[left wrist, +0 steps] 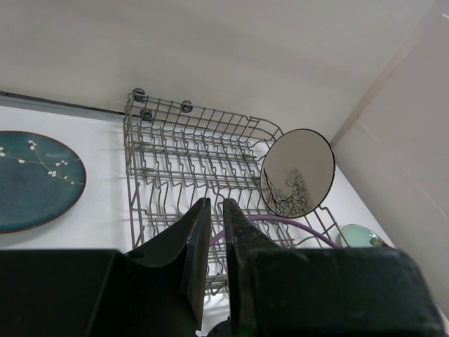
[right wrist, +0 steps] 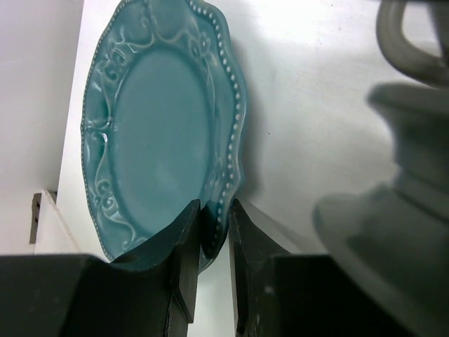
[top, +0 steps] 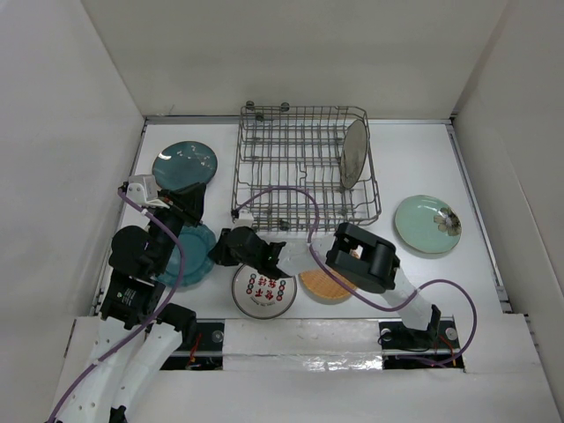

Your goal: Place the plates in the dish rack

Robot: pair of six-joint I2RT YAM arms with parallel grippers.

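The right gripper (right wrist: pixel 214 232) is pinched narrow on the rim of the teal scalloped plate (right wrist: pixel 158 140), at 8 o'clock from the dish rack (top: pixel 264 150), probably to tip it upright for the tines. The left gripper (left wrist: pixel 216 232) is nearly closed and empty. 1 beige-grey plate (top: pixel 354 152) stands racked.

Grey dish rack (top: pixel 304 167), beige-grey plate (top: pixel 354 152) upright inside, teal scalloped plate (right wrist: pixel 161 140) between fingers (right wrist: pixel 184 260)

White tabletop (top: pixel 414 159) carries six items. Grey wire dish rack (top: pixel 291 150) stands upper centre. Dark teal speckled plate (top: pixel 184 164) lies flat upper left. Teal scalloped plate (top: pixel 196 256) at left, partly obscured. White patterned plate (top: pixel 263 293) and tan-orange plate (top: pixel 319 286) lower centre, side by side. Pale green plate (top: pixel 425 224) at right, apart.
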